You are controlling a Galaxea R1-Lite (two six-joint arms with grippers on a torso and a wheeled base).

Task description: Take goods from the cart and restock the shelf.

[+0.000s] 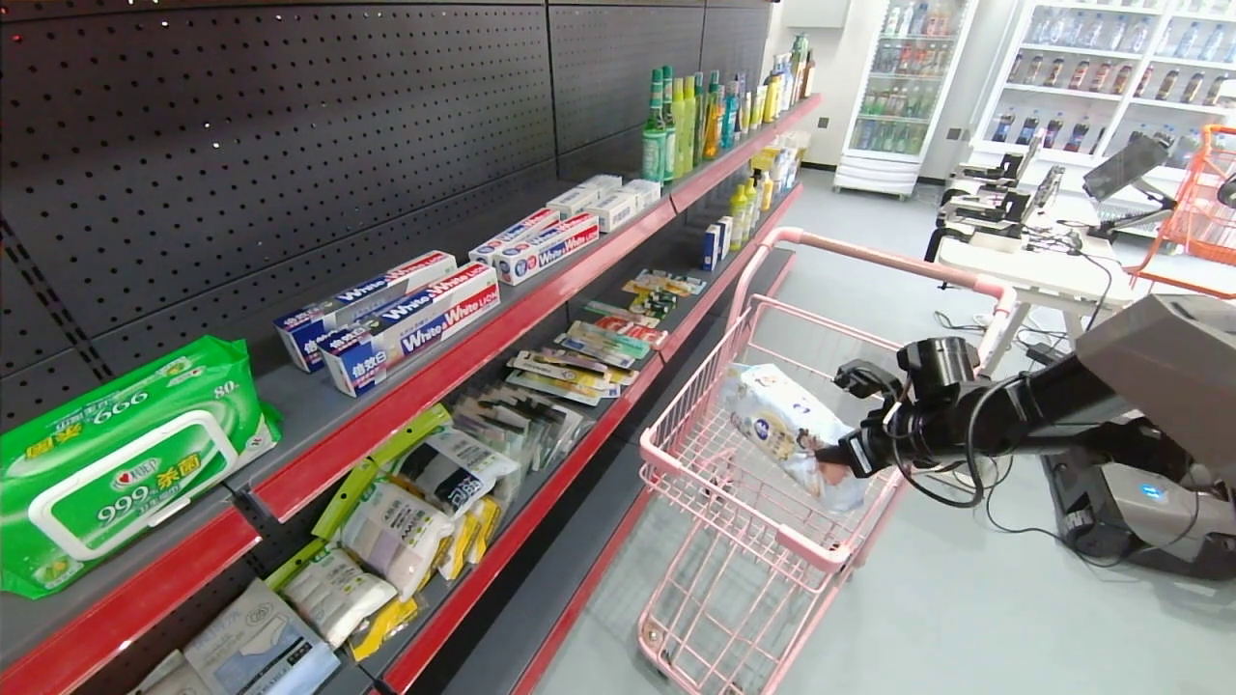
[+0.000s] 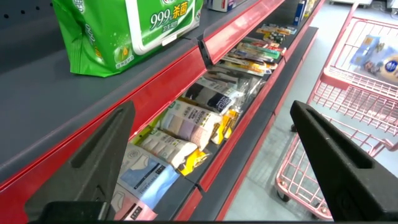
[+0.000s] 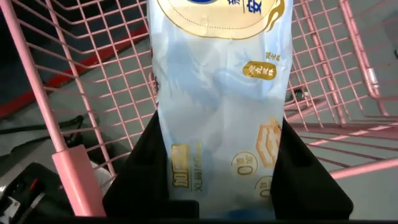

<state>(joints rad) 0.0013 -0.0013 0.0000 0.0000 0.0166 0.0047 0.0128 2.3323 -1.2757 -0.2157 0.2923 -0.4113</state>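
A white and blue soft pack (image 1: 784, 417) (image 3: 217, 93) hangs tilted inside the pink wire cart (image 1: 666, 465) (image 3: 81, 68). My right gripper (image 1: 838, 456) (image 3: 221, 186) is shut on the pack's lower end, with a dark finger on each side of it. The shelf's top board (image 1: 319, 401) runs along the left, edged in red. My left gripper (image 2: 217, 155) stands open and holds nothing, beside the shelf's red edge (image 2: 168, 84) and above the lower shelf's pouches. A green wipes pack (image 1: 116, 454) (image 2: 124, 31) lies on the top board nearby.
Toothpaste boxes (image 1: 415, 309) and green and yellow bottles (image 1: 686, 116) line the top board farther along. Pouches and socks (image 1: 425, 502) fill the lower shelf. A white table (image 1: 1043, 275) and an orange cart (image 1: 1197, 212) stand behind the pink cart.
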